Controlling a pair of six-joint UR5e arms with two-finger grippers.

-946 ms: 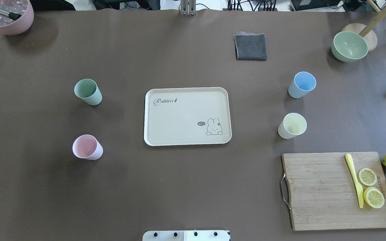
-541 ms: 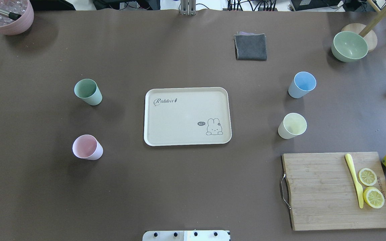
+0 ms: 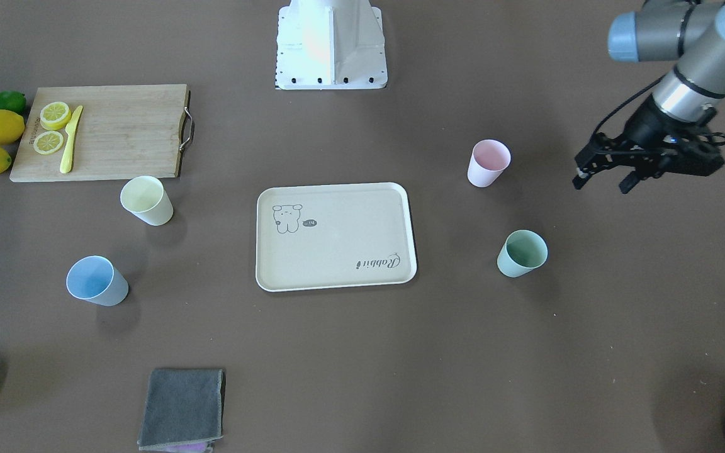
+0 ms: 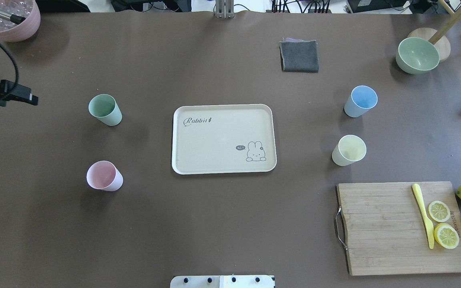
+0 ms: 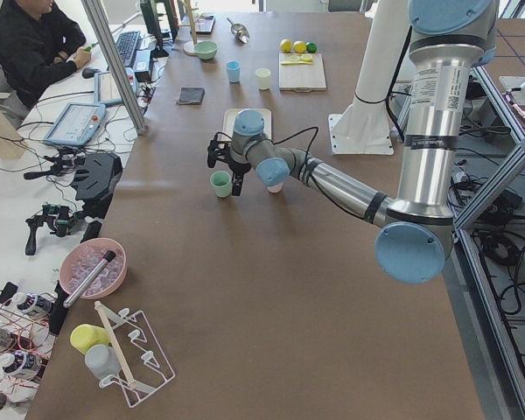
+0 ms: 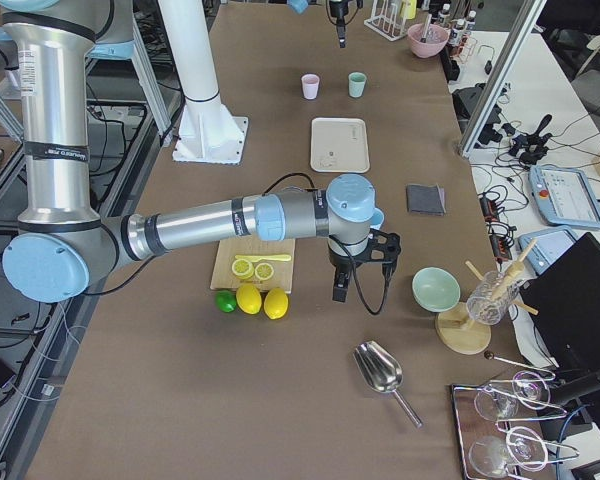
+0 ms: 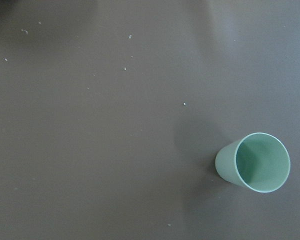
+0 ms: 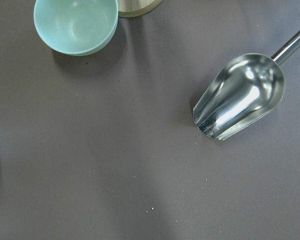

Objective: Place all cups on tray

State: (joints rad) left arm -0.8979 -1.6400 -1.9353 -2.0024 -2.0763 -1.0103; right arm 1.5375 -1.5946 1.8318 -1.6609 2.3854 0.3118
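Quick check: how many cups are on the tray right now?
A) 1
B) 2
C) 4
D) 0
D: the tray holds nothing; the mint green cup, pink cup, light blue cup and pale yellow cup all stand on the table beside it.

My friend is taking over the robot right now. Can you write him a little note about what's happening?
Left gripper: open, empty, above the table near the green cup.
Right gripper: near the scoop; open.
Cups: green and pink left of the tray, blue and yellow right, all upright on the table.
Done: nothing.
Left: all four cups onto the tray.
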